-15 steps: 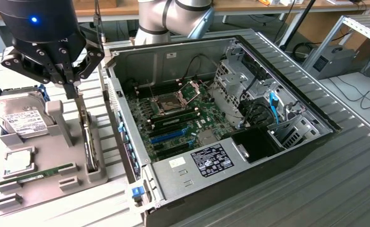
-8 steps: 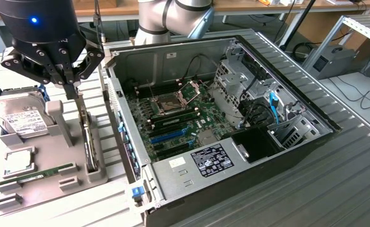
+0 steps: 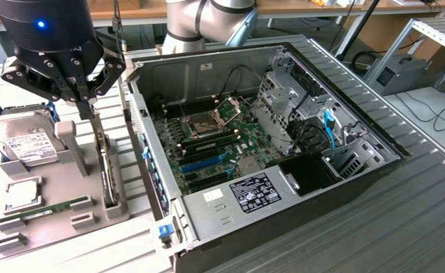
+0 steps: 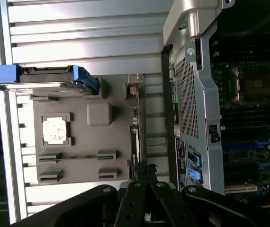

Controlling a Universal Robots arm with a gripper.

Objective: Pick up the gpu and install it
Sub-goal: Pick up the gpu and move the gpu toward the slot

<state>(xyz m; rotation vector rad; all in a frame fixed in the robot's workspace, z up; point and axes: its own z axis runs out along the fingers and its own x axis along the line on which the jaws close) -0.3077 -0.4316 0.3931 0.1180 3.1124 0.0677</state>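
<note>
The gpu (image 3: 107,165) is a thin dark card standing on edge in a slot of the grey holder tray (image 3: 59,219), at the exterior view's left. My gripper (image 3: 86,108) hangs right over the card's far end, fingers drawn together above its top edge. In the wrist view the gpu (image 4: 136,125) is edge-on beside the tray (image 4: 116,151), with my gripper (image 4: 144,171) closed above its near end. The card still sits in its slot. The open computer case (image 3: 150,74) lies just beyond, with its motherboard (image 3: 207,139) and a blue expansion slot (image 3: 202,165) exposed.
On the tray are a silver hard drive (image 3: 25,139) with a white label, a processor chip (image 3: 23,194) and a green memory stick (image 3: 44,209). The case's perforated rear wall (image 4: 188,94) stands close beside the gpu. Ribbed metal table (image 3: 404,227) surrounds everything.
</note>
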